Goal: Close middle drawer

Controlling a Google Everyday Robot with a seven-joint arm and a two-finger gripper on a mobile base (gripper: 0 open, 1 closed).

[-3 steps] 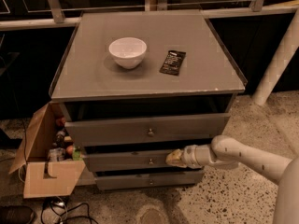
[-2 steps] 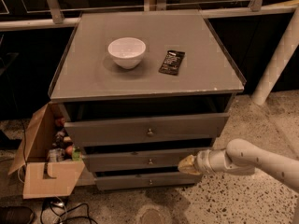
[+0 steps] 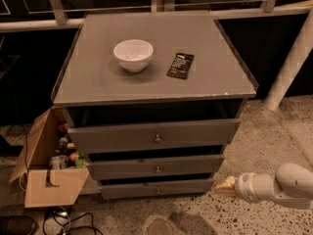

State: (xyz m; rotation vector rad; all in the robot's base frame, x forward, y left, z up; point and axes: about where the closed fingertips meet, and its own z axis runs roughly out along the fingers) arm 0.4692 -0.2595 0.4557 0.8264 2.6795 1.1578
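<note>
The grey cabinet (image 3: 155, 84) has three drawers with brass knobs. The middle drawer (image 3: 122, 167) has the medium-height front, with its knob (image 3: 157, 169) at the centre. A dark gap shows above its front panel, below the taller top drawer (image 3: 112, 137). The smallest drawer (image 3: 127, 189) is at the bottom. My gripper (image 3: 225, 185) is low at the right, near the floor, off the cabinet's lower right corner. It touches no drawer. Its yellowish tips sit together, holding nothing.
A white bowl (image 3: 133, 54) and a dark packet (image 3: 180, 65) lie on the cabinet top. An open cardboard box (image 3: 46, 182) with bottles stands at the cabinet's left. Cables (image 3: 63, 219) lie on the floor. A white post (image 3: 291, 62) rises at the right.
My gripper has drawn back from the middle drawer's front, moving right and slightly up. The drawers have not visibly moved.
</note>
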